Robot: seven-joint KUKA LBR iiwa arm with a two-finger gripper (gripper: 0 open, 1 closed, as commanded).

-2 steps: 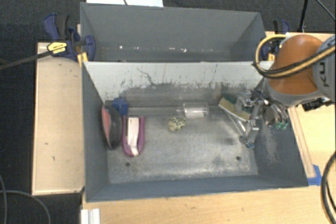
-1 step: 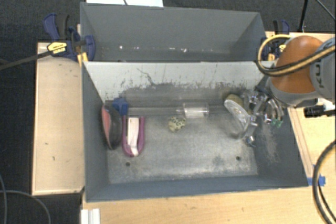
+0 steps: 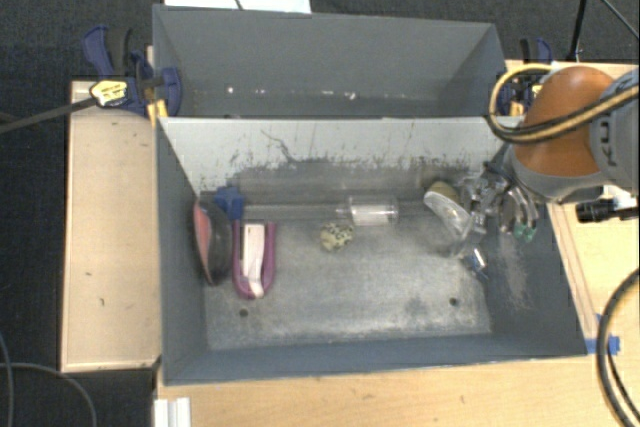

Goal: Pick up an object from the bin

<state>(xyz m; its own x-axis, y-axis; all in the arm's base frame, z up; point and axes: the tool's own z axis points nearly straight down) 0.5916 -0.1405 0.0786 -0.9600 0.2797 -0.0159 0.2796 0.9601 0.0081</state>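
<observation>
Scuffed grey metal bin (image 3: 330,315), tool (image 3: 492,213) beside clear rounded piece (image 3: 443,205)

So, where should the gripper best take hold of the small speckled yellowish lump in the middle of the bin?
Probably across its middle, coming straight down from above. The small speckled yellowish lump lies on the floor of the grey metal bin, right by the clear tube, which could crowd a grasp.

front floor (image 3: 350,300) open, clear tube (image 3: 372,212) along back wall (image 3: 330,140).
</observation>
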